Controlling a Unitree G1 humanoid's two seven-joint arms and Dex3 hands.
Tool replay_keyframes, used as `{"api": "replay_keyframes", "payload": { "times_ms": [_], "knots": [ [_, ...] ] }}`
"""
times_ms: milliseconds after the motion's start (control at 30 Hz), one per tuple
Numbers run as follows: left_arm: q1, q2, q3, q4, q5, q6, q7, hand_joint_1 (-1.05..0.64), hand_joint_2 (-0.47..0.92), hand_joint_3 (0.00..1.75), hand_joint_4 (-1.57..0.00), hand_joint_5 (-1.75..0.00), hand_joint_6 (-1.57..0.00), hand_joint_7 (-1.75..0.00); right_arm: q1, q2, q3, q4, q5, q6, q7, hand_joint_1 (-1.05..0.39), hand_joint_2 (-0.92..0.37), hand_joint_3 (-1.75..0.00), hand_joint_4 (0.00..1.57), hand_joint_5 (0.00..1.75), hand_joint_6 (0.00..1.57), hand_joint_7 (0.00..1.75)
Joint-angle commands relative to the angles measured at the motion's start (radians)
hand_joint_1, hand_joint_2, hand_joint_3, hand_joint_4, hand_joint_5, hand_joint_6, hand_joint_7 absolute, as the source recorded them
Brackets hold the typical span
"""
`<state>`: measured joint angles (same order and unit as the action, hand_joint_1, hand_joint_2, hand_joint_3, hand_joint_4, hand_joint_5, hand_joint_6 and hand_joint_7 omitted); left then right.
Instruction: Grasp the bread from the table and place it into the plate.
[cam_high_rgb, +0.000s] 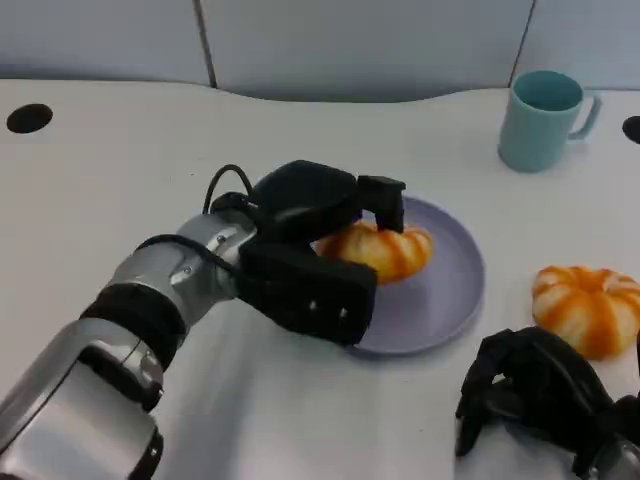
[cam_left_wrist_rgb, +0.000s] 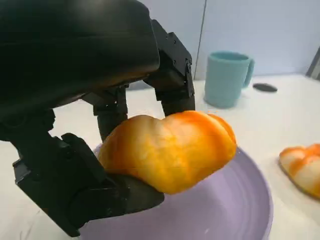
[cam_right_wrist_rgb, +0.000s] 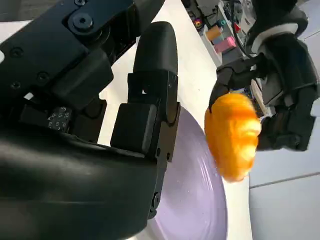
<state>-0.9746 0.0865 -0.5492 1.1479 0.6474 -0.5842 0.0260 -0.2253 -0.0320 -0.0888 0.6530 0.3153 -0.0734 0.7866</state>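
My left hand (cam_high_rgb: 310, 240) grips a golden-orange bread roll (cam_high_rgb: 385, 250) between its fingers and thumb, over the middle of the lilac plate (cam_high_rgb: 440, 300). In the left wrist view the roll (cam_left_wrist_rgb: 170, 150) sits in the black fingers (cam_left_wrist_rgb: 172, 85) just above the plate's surface (cam_left_wrist_rgb: 225, 210). The right wrist view shows the same roll (cam_right_wrist_rgb: 234, 135) held by the left hand (cam_right_wrist_rgb: 285, 75) over the plate (cam_right_wrist_rgb: 195, 190). A second roll (cam_high_rgb: 588, 305) lies on the table right of the plate. My right hand (cam_high_rgb: 540, 395) rests near the front edge, below that roll, holding nothing.
A teal mug (cam_high_rgb: 540, 120) stands at the back right, beyond the plate, and appears in the left wrist view as a teal mug (cam_left_wrist_rgb: 227, 77). Dark round holes (cam_high_rgb: 28, 118) mark the white table at its far left and far right.
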Motion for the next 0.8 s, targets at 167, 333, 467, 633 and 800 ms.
{"api": "replay_keyframes", "payload": {
  "times_ms": [167, 333, 467, 633, 800],
  "knots": [
    [-0.034, 0.015, -0.023, -0.035, 0.018, 0.091, -0.145, -0.69, 0.91, 0.19, -0.06, -0.64, -0.06, -0.53, 0.009, -0.009, -0.001, 0.012, 0.004, -0.002, 0.005, -1.05, -0.53, 0.0, 1.57, 0.61, 1.57, 0.41],
    [-0.033, 0.023, -0.032, -0.062, 0.026, 0.124, -0.176, -0.84, 0.92, 0.3, 0.0, -0.26, 0.0, -0.38, 0.007, -0.009, 0.0, 0.013, 0.002, 0.002, 0.0, -1.05, -0.53, 0.0, 1.57, 0.61, 1.57, 0.41],
    [-0.014, 0.038, -0.019, -0.083, 0.009, 0.107, -0.175, -0.91, 0.92, 0.3, 0.0, -0.1, 0.0, -0.26, 0.007, -0.01, 0.001, 0.012, -0.001, -0.003, -0.003, -1.05, -0.53, 0.0, 1.57, 0.62, 1.57, 0.41],
    [0.042, 0.074, 0.025, -0.119, -0.044, 0.07, -0.166, -0.96, 0.92, 0.29, 0.0, 0.0, 0.0, -0.17, -0.004, -0.014, -0.005, 0.031, 0.006, -0.008, 0.011, -1.05, -0.54, 0.0, 1.57, 0.61, 1.57, 0.4],
    [0.157, 0.108, 0.122, -0.171, -0.158, 0.01, -0.157, -0.93, 0.92, 0.28, -0.02, -0.01, -0.01, -0.15, -0.013, -0.018, -0.009, 0.047, 0.001, -0.019, 0.005, -1.05, -0.53, 0.0, 1.57, 0.61, 1.57, 0.41]
  ]
}}
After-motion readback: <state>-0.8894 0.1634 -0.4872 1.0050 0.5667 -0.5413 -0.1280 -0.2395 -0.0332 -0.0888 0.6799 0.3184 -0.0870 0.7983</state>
